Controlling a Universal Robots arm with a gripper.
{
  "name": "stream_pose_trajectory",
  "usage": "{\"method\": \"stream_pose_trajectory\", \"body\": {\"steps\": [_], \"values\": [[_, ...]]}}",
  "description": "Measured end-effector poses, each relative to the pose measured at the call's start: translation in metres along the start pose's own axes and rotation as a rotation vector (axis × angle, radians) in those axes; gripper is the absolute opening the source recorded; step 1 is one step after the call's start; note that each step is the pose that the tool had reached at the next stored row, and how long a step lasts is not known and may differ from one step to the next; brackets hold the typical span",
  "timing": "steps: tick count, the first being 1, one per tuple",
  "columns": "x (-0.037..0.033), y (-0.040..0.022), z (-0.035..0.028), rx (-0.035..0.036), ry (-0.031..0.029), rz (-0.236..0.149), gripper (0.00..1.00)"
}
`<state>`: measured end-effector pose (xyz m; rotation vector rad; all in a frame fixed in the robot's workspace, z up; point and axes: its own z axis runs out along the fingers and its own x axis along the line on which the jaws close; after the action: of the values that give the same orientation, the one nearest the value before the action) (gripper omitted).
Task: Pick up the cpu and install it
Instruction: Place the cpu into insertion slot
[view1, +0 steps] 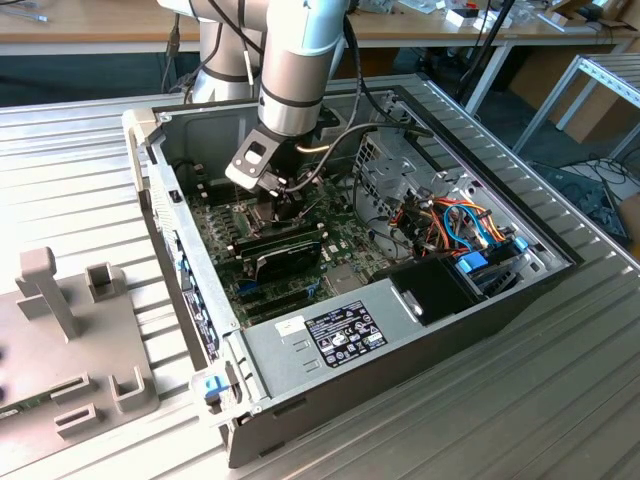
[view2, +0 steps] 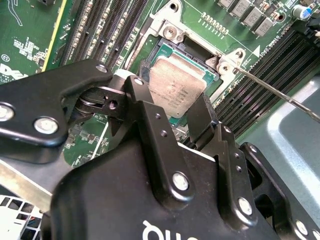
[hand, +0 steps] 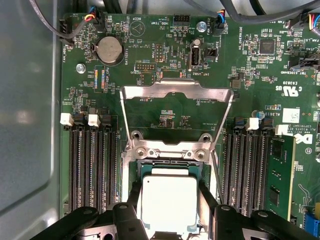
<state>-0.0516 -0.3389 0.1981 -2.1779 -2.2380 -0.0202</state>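
Setup: one arm reaches down into an open computer case that lies flat on a ribbed metal table
Gripper: the gripper is low over the green motherboard, in the far half of the case, toward the exterior view's left
Tool state: black fingers are closed in on two opposite edges of the cpu, one per side, touching it in both wrist views, so the tool is gripping the cpu
cpu: the cpu has its silver-grey top up and is held between the fingers directly over the socket, roughly parallel to the board; cannot tell if it is seated or just above
Socket frame: the hinged metal frame is swung open and lies back over the board, on the side of the socket away from the gripper
Lever: a thin metal lever angles away from a socket corner, across the memory slots
Memory slots: black memory slots run along both sides of the socket; one green memory module sits in the slot farthest from the socket on one side
Coin battery: the coin battery is beyond the open frame, well apart from the socket
Power supply: the grey power supply fills the near end of the case; orange and blue cables are bundled at the exterior view's right
Fixture: a grey holder rests on the table at the exterior view's left, outside the case, well apart from the gripper
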Motion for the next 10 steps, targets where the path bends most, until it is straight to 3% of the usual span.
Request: {"method": "stream_pose_trajectory", "body": {"steps": [10], "values": [[0.0001,0.0000,-0.0032,-0.0003,-0.0005,0.000,0.54]]}}
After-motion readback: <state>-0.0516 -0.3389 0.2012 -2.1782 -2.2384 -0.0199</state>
